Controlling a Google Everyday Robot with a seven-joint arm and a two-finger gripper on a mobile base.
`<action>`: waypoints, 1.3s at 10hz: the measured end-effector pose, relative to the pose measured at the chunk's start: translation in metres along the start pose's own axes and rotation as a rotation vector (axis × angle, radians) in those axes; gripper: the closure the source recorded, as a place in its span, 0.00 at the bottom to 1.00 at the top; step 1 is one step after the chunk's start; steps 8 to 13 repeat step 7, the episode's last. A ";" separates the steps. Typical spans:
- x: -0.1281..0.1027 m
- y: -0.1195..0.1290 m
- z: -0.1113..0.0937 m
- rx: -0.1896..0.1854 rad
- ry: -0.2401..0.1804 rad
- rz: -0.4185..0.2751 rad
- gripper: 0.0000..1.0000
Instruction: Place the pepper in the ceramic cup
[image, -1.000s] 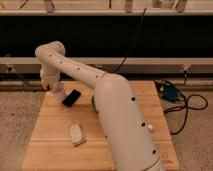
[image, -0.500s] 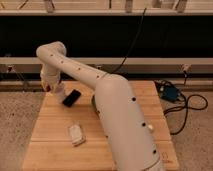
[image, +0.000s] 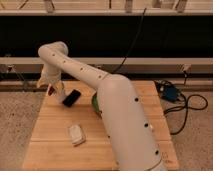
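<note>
Gripper (image: 54, 90) low over the wooden table (image: 50, 152), 10 o'clock corner; jaws wide open. Black flat object (image: 71, 98) at its 3 o'clock.

1. a light wooden table (image: 47, 147) built of planks fills the foreground.
2. speckled grey floor (image: 15, 117) lies round it.
3. behind, a dark wall (image: 160, 35) runs above a pale horizontal rail (image: 150, 64).
4. black cables (image: 189, 114) and a blue box (image: 170, 93) lie right of the table.

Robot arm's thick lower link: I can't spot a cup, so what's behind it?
Only a green sliver peeks past the link; the rest is covered, so no cup is confirmed. The gripper is over the far-left corner of the table, beside a flat black object.
</note>
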 end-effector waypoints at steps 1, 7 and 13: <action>0.001 0.001 -0.004 0.009 0.004 0.001 0.20; 0.008 0.017 -0.019 0.042 0.027 0.015 0.20; 0.008 0.017 -0.019 0.042 0.027 0.015 0.20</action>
